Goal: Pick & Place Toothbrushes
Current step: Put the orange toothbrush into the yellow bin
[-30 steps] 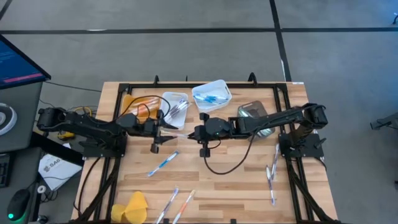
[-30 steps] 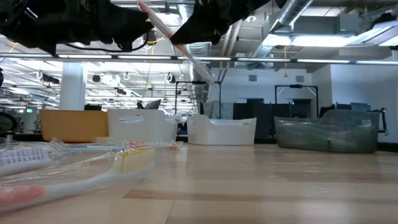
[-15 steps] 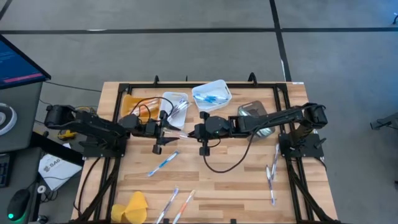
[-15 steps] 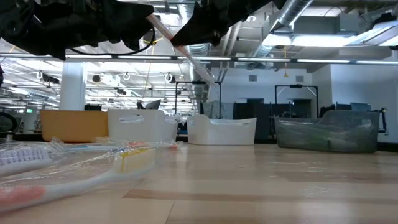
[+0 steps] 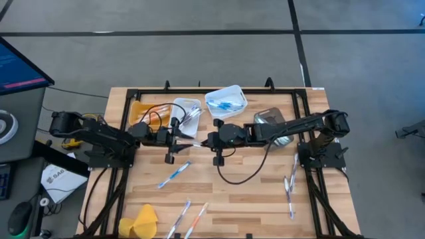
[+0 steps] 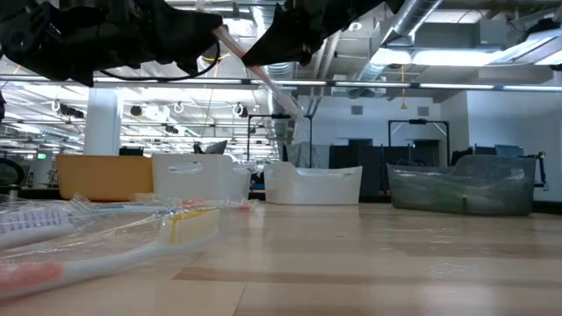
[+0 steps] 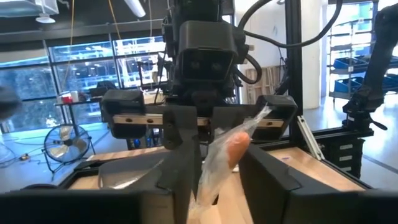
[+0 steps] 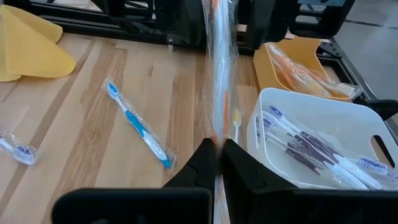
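Since a second ago, the left gripper (image 5: 180, 140) has moved slightly toward the right gripper, its jaws narrowing around the clear-wrapped orange toothbrush (image 8: 220, 81) without visibly gripping it. Mid-table, above bare wood, the right gripper (image 5: 203, 141) pinches the wrapper's other end, fingers fully closed. Farther right, loose wrapped toothbrushes (image 5: 289, 184) lie near the table's edge.

Wooden table (image 5: 252, 192) carries bins (image 5: 226, 101), loose toothbrushes (image 5: 174, 174), yellow cloth (image 5: 142, 220).
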You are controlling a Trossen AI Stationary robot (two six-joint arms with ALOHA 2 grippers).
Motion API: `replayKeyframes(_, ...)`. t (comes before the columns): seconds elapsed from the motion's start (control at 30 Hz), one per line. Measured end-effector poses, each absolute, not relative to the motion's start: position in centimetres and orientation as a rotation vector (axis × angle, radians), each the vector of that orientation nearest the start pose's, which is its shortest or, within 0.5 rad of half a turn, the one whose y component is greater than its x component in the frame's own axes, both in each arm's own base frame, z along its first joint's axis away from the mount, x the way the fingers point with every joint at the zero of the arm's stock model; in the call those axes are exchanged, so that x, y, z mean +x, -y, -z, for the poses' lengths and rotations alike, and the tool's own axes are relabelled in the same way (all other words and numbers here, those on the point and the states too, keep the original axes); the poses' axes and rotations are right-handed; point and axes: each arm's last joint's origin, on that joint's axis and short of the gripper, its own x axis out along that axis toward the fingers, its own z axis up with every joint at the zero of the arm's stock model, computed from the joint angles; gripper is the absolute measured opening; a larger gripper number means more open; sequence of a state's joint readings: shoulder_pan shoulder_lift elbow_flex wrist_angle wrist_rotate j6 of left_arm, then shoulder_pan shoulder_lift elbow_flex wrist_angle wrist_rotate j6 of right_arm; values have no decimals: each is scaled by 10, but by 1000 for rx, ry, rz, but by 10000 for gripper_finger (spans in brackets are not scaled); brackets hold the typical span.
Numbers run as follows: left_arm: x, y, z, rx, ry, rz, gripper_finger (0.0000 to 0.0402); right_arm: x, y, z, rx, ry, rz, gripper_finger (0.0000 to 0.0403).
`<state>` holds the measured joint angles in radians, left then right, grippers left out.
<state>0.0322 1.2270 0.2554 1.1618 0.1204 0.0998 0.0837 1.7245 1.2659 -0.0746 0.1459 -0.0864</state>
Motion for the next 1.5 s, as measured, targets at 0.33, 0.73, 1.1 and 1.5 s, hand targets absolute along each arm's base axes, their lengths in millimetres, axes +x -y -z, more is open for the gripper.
replayKeyframes(0.33, 214, -4, -201, 107, 189, 72, 17, 388, -29, -259, -136, -532, 18, 32)
replayKeyframes(0.73, 213, -5, -202, 75, 177, 22, 17, 369, -45, -269, -231, -603, -38, 165)
replayKeyframes(1.1, 212, -13, -245, 74, -205, -135, 17, 345, -58, -282, -221, -684, 17, 197)
replayKeyframes(1.5, 171, -20, -354, 174, -506, -562, 17, 349, -60, -262, -243, -782, 11, 194)
